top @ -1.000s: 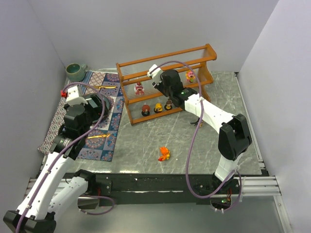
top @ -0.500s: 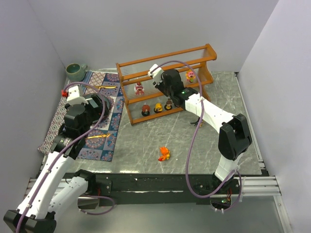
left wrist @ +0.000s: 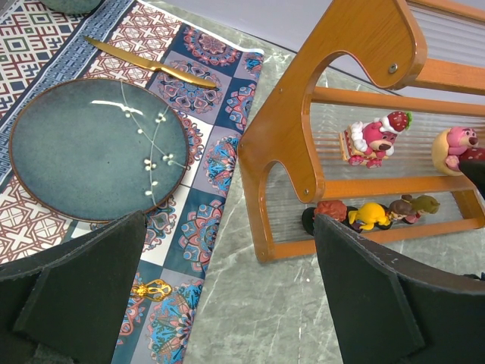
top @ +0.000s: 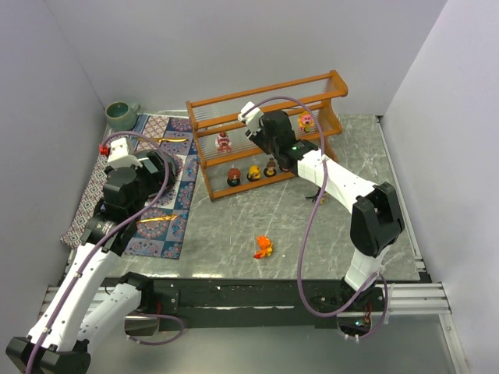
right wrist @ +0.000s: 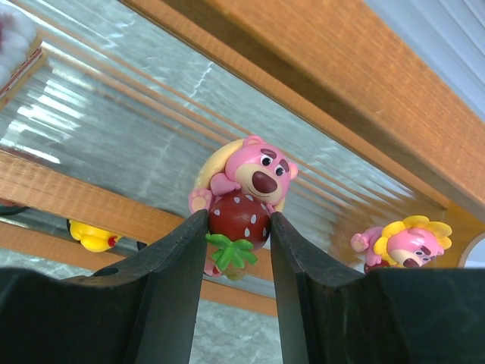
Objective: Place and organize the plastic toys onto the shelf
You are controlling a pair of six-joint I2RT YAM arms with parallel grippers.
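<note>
Looking along our right gripper (right wrist: 236,218), we see the pink bear toy (right wrist: 246,189) framed between its two fingers, which are opening on either side of the red strawberry the bear hugs. The toy sits at the middle tier of the shelf (right wrist: 318,61), against the clear slats, with another pink bear (right wrist: 405,244) nearby. Our left gripper (left wrist: 227,227) hangs spread wide at the edge of the mat (left wrist: 227,98), holding nothing. One orange toy (top: 263,247) lies on the table (top: 327,234).
</note>
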